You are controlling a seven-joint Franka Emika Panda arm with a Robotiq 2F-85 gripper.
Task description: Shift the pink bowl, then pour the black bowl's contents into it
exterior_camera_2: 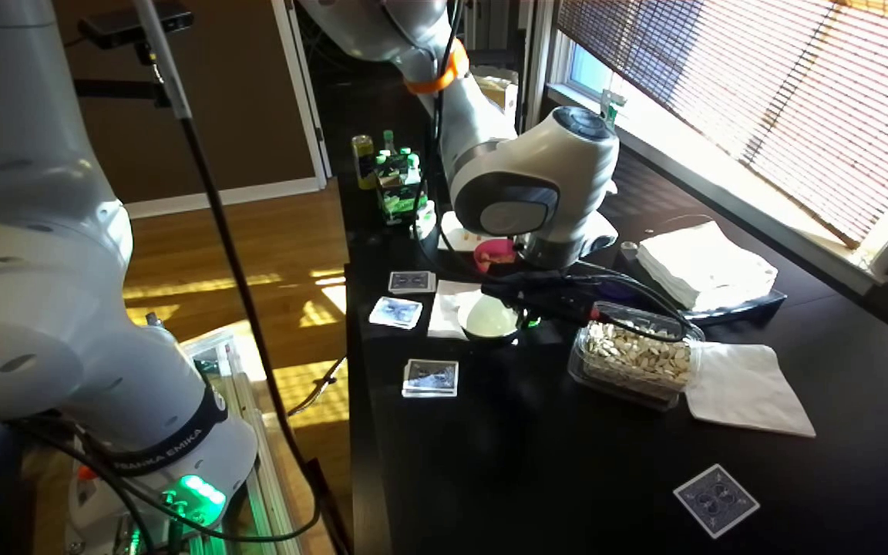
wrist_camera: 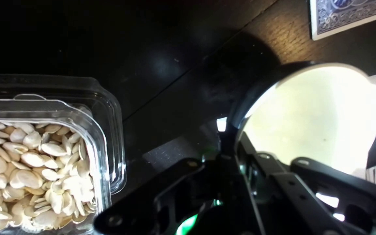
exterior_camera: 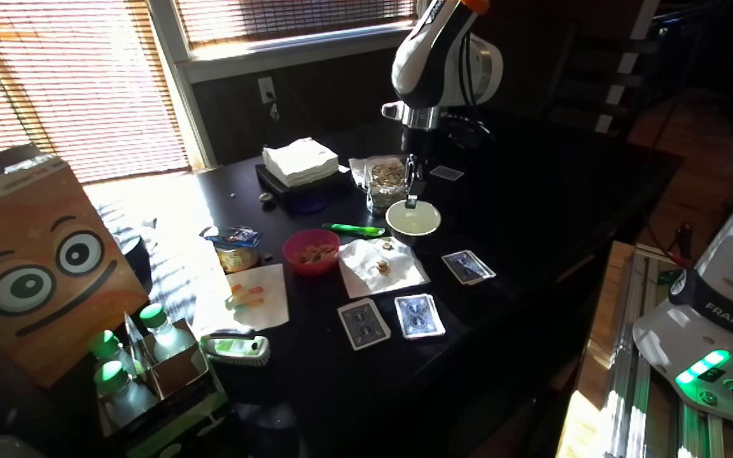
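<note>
In sunlight falling through woven window blinds, a white robot arm reaches over a dark counter, its fingers clamped on the rim of the black bowl. The bowl's pale inside shows in both exterior views; whether its base touches the counter cannot be told. In an exterior view, the pink bowl, holding tan pieces, rests on the counter to the left of the black bowl and slightly nearer. A white napkin dotted with small brown pieces lies just beside it, on the side toward the black bowl, with a bright green utensil at its far side. Beyond the black bowl and to its left stands a clear container of pale seeds. Farther still, on the left, a stack of white napkins sits on a dark tray. Playing cards lie back side up at 3 spots, near and right of the napkin. At left are a can topped by a blue packet, a sheet of paper bearing colorful strips, a green-and-white brush, a carton of green-capped bottles and an orange box printed with a cartoon face.
</note>
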